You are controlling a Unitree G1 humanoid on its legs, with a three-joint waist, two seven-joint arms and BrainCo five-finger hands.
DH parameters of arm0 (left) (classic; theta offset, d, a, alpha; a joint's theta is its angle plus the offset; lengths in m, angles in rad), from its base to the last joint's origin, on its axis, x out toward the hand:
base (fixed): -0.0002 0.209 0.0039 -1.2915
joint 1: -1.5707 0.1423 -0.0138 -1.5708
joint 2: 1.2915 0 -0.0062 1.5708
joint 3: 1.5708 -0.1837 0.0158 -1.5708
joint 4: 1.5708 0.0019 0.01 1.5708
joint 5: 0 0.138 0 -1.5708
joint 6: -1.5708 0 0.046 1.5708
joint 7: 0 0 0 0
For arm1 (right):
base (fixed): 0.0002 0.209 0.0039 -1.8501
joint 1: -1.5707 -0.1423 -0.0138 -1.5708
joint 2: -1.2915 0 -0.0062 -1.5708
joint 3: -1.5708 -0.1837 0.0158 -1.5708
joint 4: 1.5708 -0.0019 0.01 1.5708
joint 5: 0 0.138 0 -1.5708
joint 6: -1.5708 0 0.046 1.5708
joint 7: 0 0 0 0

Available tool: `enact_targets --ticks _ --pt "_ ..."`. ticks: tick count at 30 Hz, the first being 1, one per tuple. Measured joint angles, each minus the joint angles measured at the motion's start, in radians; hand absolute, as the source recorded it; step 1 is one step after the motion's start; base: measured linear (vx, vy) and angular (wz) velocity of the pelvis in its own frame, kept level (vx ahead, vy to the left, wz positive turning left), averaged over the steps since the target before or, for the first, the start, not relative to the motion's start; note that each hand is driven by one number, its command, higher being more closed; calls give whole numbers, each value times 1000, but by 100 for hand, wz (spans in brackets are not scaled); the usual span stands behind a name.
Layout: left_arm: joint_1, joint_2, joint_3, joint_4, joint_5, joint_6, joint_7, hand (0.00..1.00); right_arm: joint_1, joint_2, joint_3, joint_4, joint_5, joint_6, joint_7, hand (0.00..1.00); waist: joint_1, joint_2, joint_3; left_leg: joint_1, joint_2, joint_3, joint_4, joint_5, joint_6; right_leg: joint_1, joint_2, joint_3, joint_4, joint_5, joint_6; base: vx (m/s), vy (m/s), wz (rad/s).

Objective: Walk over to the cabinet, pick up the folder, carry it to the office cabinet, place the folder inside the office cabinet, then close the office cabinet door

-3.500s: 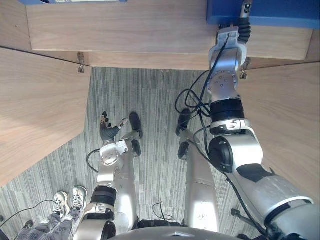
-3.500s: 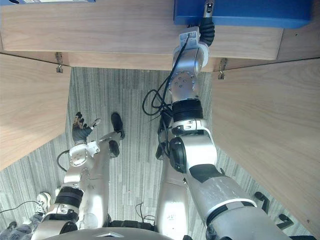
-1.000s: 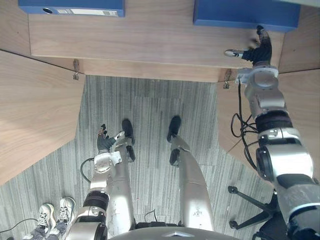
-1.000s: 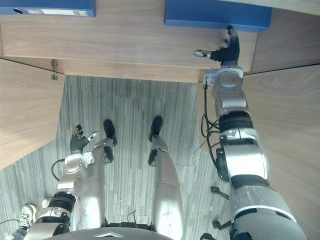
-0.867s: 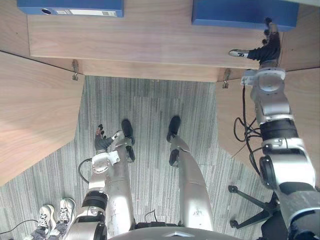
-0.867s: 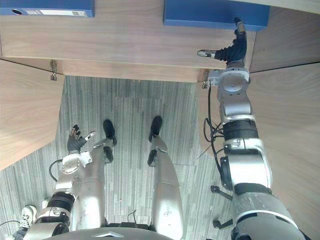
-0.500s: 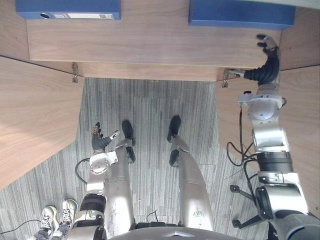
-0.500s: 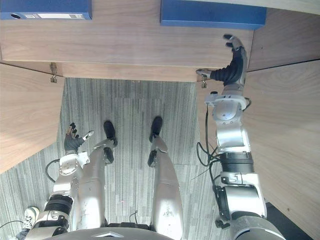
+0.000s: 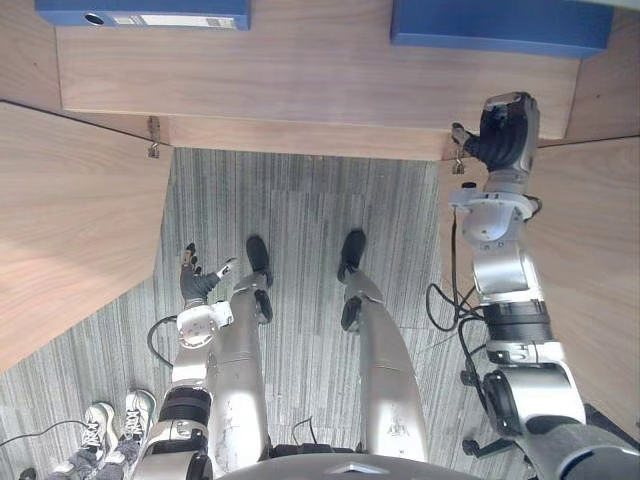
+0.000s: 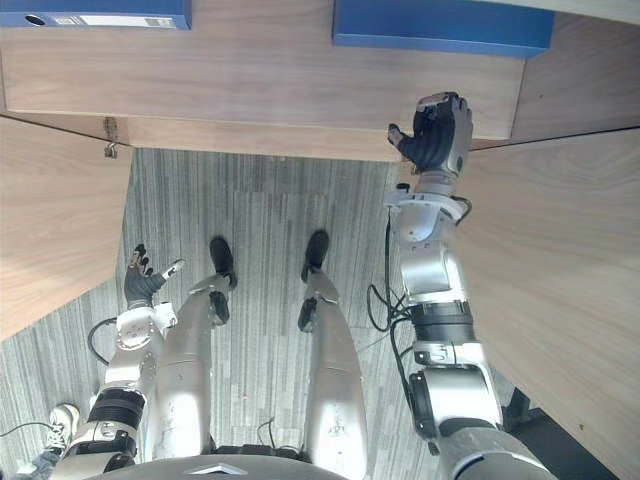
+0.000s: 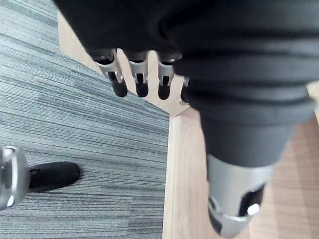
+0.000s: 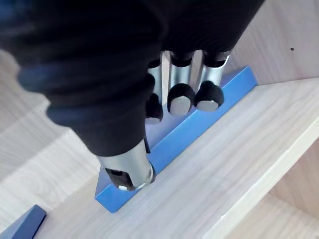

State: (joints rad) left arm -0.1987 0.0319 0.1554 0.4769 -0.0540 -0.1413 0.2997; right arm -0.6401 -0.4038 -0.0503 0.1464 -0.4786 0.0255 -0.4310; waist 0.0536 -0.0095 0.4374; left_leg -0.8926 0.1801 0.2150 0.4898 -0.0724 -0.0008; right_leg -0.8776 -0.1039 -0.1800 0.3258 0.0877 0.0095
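Observation:
A blue folder (image 9: 500, 25) lies flat on the cabinet's wooden shelf (image 9: 300, 80) at the far right; the right wrist view shows the same folder (image 12: 199, 117) just past my curled fingers. My right hand (image 9: 505, 130) is raised by the shelf's front edge, a little short of that folder, shut into a fist with nothing in it. My left hand (image 9: 195, 280) hangs low over the carpet with its fingers straight and empty. Both cabinet doors stand open: the left door (image 9: 70, 230) and the right door (image 9: 590, 270), the right one close beside my right arm.
A second blue folder (image 9: 140, 12) lies at the far left of the shelf. A person's shoes (image 9: 110, 425) stand on the grey carpet at the lower left. Metal hinges show at the left (image 9: 153, 135) and right (image 9: 458, 160) of the shelf.
My right hand has drawn back from the folder toward the shelf's front edge and its fingers have curled from open into a fist. The folder stays on the shelf.

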Motion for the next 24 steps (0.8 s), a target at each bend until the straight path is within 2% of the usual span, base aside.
enact_targets --ticks 7,10,20,24 --pt "-5 5 0 -17 -1 -13 2 0 -135 -5 88 80 0 0 -17 100 3 0 0 -46 -2 -18 14 5 0 -46 -7 -12 39 -16 -5 9 -18 5" --pt "-7 7 0 -31 -2 -21 3 0 -217 -40 126 114 3 -1 -18 100 4 0 0 -72 -9 -22 15 9 -1 -78 -18 -16 60 -24 -7 2 -16 9" --pt "-8 8 -3 -54 -33 -37 25 0 -430 -82 195 233 125 -9 -24 100 14 2 1 -123 -20 -25 11 19 -2 -138 -34 -21 89 -32 -10 15 -8 4" --pt "-8 7 -6 -69 -53 -42 25 0 -437 -80 195 273 161 -9 -30 100 21 3 2 -129 -27 -28 3 27 -4 -149 -43 -27 106 -44 -11 24 -11 11"
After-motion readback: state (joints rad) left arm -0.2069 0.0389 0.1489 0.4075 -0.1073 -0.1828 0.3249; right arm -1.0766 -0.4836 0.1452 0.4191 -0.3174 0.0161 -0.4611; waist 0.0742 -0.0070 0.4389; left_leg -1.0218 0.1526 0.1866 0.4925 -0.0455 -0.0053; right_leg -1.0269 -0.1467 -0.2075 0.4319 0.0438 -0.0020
